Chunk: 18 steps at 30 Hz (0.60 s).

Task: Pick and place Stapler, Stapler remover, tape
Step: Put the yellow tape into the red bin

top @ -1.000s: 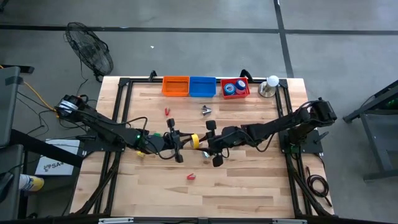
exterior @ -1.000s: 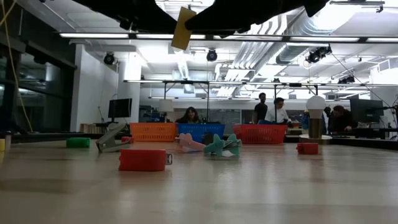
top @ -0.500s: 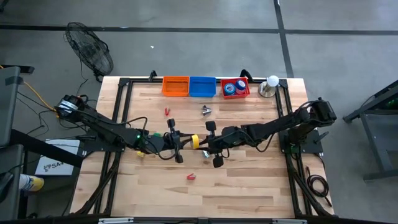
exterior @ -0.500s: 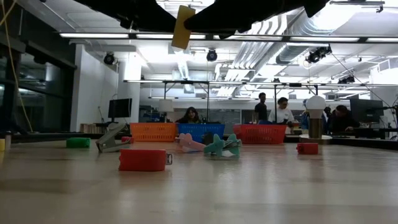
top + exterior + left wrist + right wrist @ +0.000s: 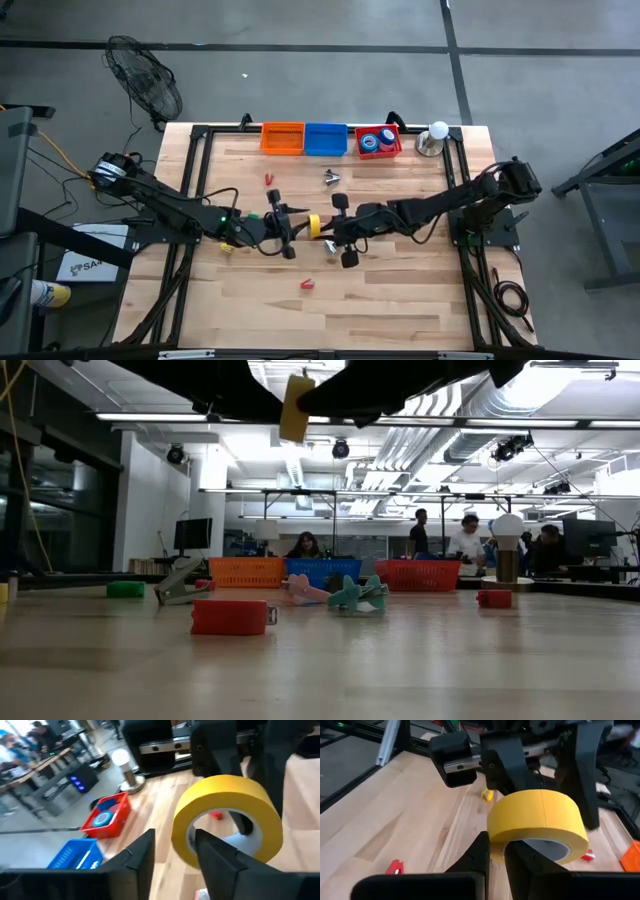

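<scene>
A yellow tape roll (image 5: 314,224) hangs in the air over the middle of the table, between my two grippers. In the low view the tape roll (image 5: 297,405) shows high above the board. My right gripper (image 5: 498,856) is shut on its wall. My left gripper (image 5: 175,857) faces it from the table's left and is open, with one finger inside the ring and one outside. The far red bin (image 5: 378,141) holds blue tape rolls. A grey stapler (image 5: 332,178) and red staple removers (image 5: 307,284) lie on the table. My right gripper pinches the yellow roll's wall (image 5: 496,837), one finger inside the open centre and one outside. It comes level from the table's right. The roll is lifted clear of the table and stands nearly on edge.
An orange bin (image 5: 282,138) and a blue bin (image 5: 325,138) stand at the far edge beside the red one, with a white ball on a metal base (image 5: 433,138) to the right. A red remover (image 5: 269,180) lies far left of centre. People stand beyond the table.
The yellow roll has stayed almost still in the air. Both arms have stayed almost in place around it.
</scene>
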Motion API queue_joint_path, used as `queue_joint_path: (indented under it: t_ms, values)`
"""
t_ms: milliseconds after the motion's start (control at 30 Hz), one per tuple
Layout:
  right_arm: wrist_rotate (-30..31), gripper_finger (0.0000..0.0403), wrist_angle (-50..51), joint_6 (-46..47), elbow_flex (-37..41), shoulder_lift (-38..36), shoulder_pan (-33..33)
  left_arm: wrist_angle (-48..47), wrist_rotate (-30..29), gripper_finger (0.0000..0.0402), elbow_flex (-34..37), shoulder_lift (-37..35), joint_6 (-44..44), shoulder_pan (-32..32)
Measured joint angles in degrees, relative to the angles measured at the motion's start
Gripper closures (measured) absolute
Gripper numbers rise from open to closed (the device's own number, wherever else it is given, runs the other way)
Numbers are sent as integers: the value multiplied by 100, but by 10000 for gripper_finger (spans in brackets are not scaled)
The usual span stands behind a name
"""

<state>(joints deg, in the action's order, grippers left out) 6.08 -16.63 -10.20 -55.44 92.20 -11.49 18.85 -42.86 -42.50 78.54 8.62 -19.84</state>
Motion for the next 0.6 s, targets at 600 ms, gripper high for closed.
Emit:
queue_joint_path:
  t_ms: [600]
  values:
    - [289,375,2319,1313,-12,-271,1097,-902,-1152,170,9,-247,-488,-2]
